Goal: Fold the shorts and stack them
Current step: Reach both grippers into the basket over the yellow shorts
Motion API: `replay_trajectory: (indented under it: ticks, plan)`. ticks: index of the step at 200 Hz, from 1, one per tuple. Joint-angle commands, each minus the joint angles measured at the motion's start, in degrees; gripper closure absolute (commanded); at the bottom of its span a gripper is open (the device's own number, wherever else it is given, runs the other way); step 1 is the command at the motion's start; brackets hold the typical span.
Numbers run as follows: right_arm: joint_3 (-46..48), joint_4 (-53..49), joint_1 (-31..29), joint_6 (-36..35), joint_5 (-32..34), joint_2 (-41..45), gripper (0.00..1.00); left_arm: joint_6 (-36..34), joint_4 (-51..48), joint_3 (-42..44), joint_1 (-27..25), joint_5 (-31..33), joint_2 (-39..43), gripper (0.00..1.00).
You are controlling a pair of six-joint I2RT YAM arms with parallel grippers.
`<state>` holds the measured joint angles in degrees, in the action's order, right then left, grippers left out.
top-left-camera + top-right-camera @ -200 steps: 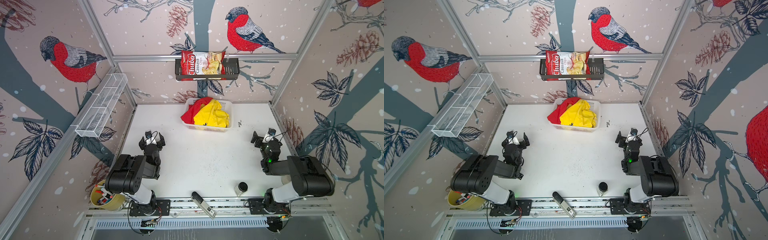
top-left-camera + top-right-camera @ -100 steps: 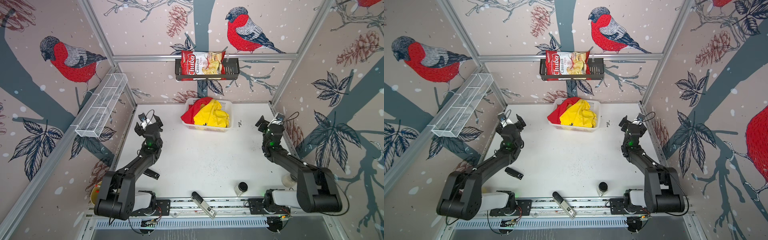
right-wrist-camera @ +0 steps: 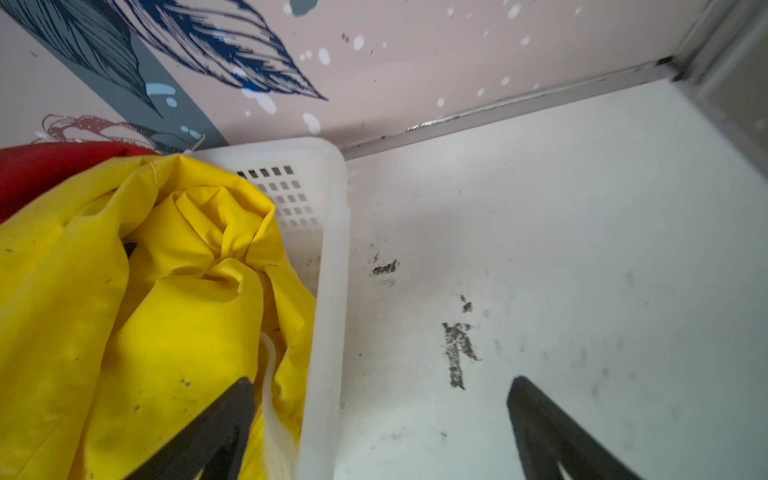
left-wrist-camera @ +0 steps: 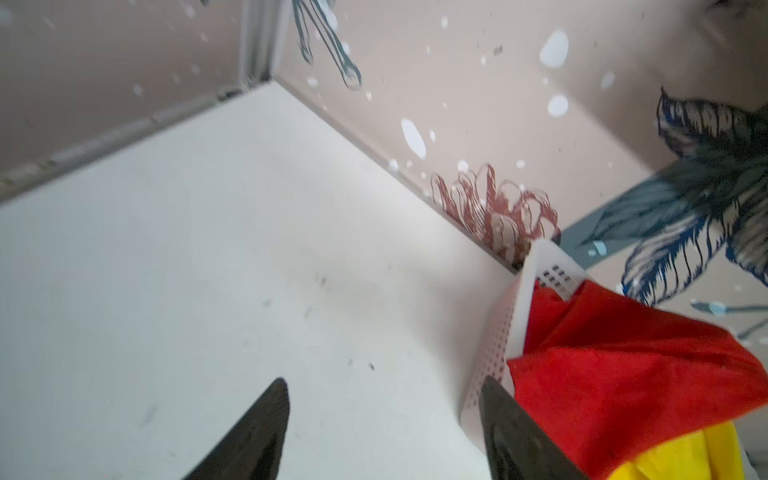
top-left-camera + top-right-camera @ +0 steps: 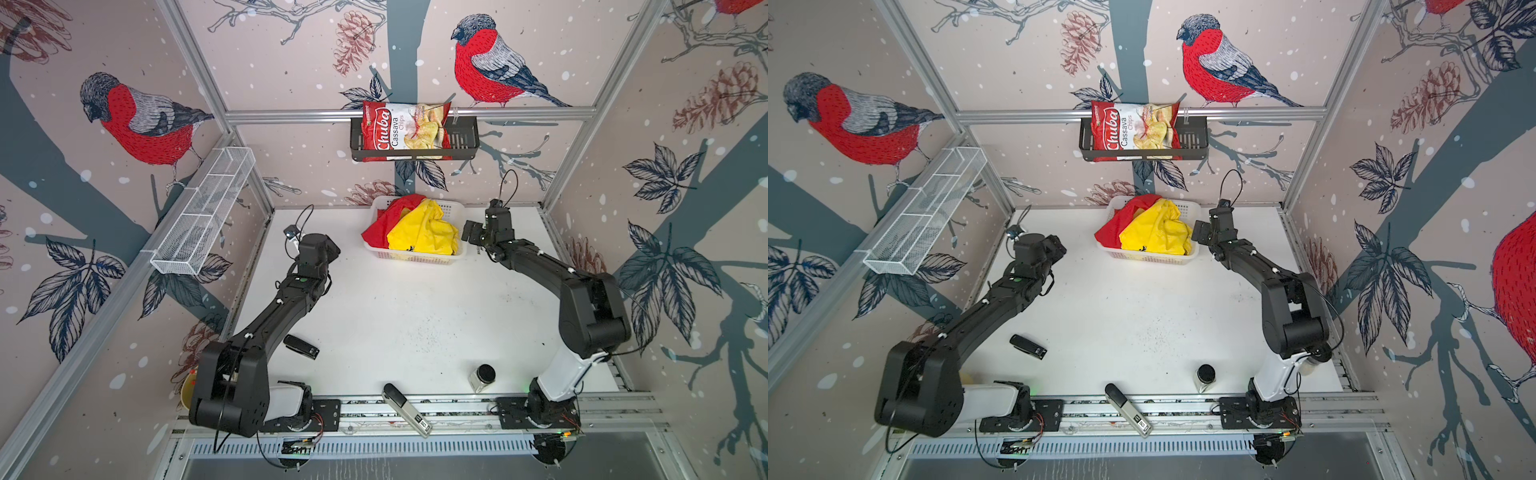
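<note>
Fingers (image 3: 224, 419) of the right gripper (image 3: 380, 380): spread wide, clamped on nothing, one hanging over cloth, its mate over bare table, a basket wall in the gap. Fingers (image 4: 262, 428) of the left gripper (image 4: 384, 380): likewise apart and empty, with only white tabletop (image 4: 208, 249) between them and one tip close by a basket corner.

Outward from the right-hand tips: straight onto the crumpled bright yellow thin-fabric shorts (image 3: 166, 299), heaped uppermost in the white perforated plastic basket (image 3: 328, 257). Outward from the left-hand tips: first the basket's end wall, then the plain red fabric shorts (image 4: 623, 374), draped over that rim and tucked beneath the yellow.

Seen in both top views at the far middle of the tabletop, with the basket's long side running from one gripper toward the other.

Judged from this: right arm nearer, just beside the basket's end and partly over the yellow; left arm near, but short of the rim. No telling a long axis or waistband in either bunched pair. Probably calls for a short reach inward and down from both sides onto the basket's ends, to shift it.
</note>
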<state>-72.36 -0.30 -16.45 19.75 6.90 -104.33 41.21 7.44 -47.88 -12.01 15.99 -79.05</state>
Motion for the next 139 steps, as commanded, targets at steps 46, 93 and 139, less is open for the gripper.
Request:
replay_trajectory:
  ticks: [46,93,139]
  plan:
    - [-9.51,-4.89,0.37,7.80,-11.10,-11.83,0.57,2.55,2.72,-8.97,-4.62,-7.47,-15.39,0.31]
    - [1.50,2.08,1.27,20.72,-11.75,-4.87,0.78,4.12,2.67,-20.69,-10.15,-10.51,-27.14,0.32]
    - [22.12,9.31,1.86,33.82,-7.01,11.57,0.85,3.21,0.25,-33.35,-19.17,-10.48,-36.25,0.32]
